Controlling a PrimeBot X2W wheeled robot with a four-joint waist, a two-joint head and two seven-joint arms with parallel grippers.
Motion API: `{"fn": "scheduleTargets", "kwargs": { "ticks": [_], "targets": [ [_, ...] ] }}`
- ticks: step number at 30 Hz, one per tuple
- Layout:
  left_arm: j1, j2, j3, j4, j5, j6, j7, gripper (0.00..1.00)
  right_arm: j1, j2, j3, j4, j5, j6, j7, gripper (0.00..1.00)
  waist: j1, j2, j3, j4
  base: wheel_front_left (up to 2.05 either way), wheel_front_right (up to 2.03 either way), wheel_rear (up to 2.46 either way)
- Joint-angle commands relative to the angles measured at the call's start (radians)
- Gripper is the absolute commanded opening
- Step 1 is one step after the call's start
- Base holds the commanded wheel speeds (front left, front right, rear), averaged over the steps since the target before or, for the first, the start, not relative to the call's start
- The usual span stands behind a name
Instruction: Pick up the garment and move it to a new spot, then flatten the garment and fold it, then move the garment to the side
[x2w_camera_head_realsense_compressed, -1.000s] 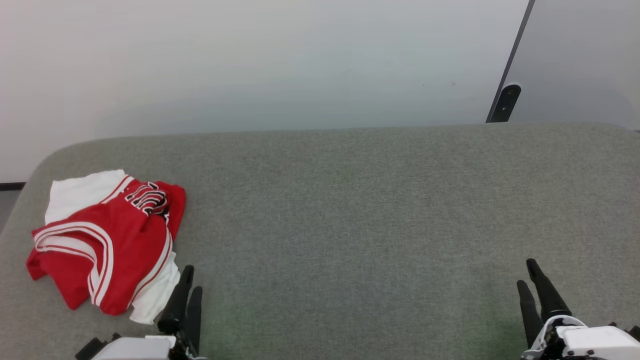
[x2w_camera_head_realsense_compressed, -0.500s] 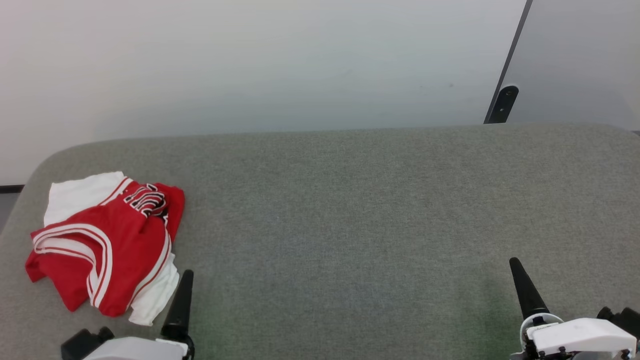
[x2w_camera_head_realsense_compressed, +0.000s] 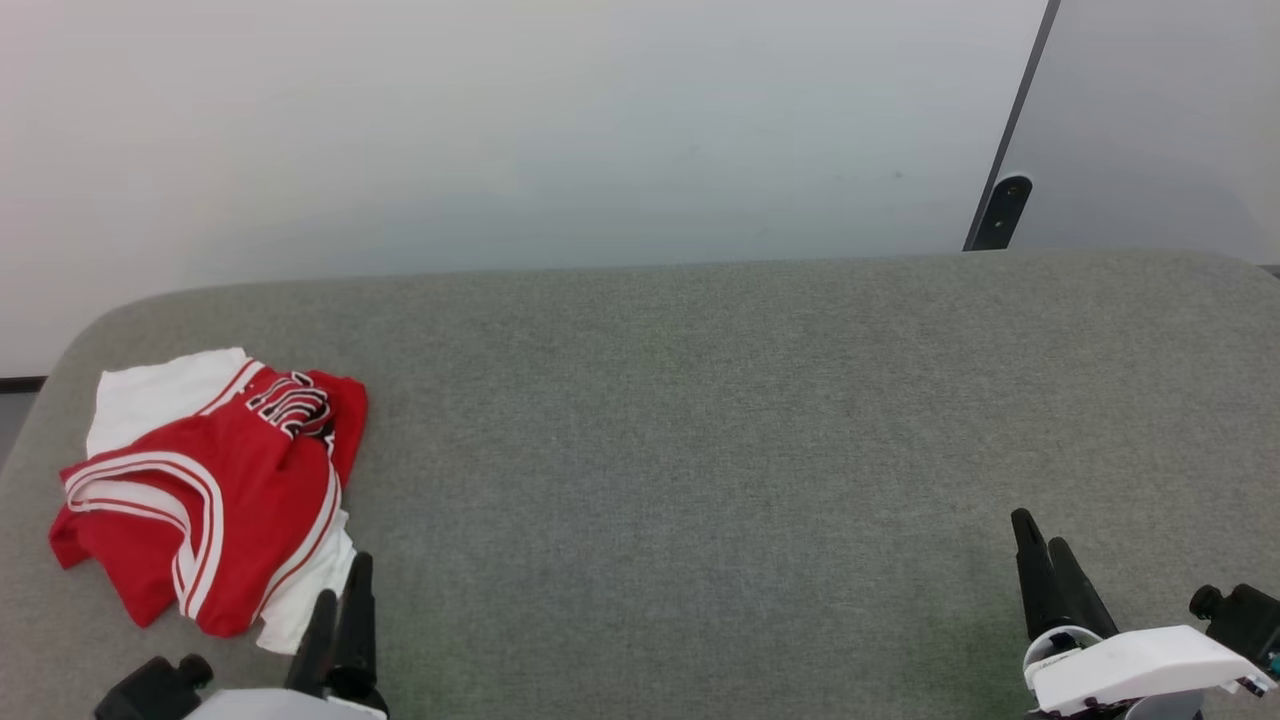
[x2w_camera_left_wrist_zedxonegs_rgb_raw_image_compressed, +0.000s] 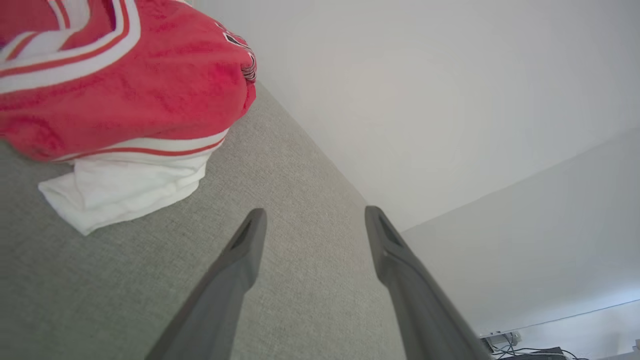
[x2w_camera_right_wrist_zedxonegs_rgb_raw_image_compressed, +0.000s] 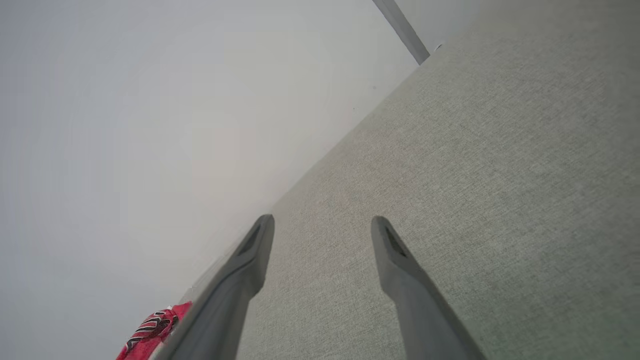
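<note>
Head view: garment (x2w_camera_head_realsense_compressed: 232, 478), grey surface (x2w_camera_head_realsense_compressed: 700, 420), wall (x2w_camera_head_realsense_compressed: 500, 130)

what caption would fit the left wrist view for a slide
Open left hand poised just short of the crumpled red and white garment on the grey fabric surface.
</note>
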Motion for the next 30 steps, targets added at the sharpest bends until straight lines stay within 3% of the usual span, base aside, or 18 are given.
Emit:
{"fn": "scheduleTargets", "kwargs": {
  "ticks": [1, 14, 30],
  "targets": [
    [0.002, 0.006, 0.004, -0.026, 0.052, 0.005, -0.013, 1.0, -0.009, -0.005, 0.0, -0.015, -0.049, 0.0, -0.013, 1.0, 0.0, 0.0, -0.001, 0.0, 0.0, 0.0, 0.0],
    [0.037, 0.005, 0.013, -0.077, 0.245, 0.002, -0.052, 1.0, -0.002, -0.005, -0.009, -0.02, -0.226, 0.0, -0.053, 1.0, 0.0, 0.0, -0.011, -0.003, 0.0, 0.0, 0.0],
    [0.077, 0.045, -0.035, -0.139, 0.492, 0.051, -0.099, 1.0, 0.003, -0.006, -0.003, -0.009, -0.434, 0.0, -0.099, 1.0, 0.0, 0.0, -0.026, 0.002, 0.0, 0.0, 0.0]
  ]
}}
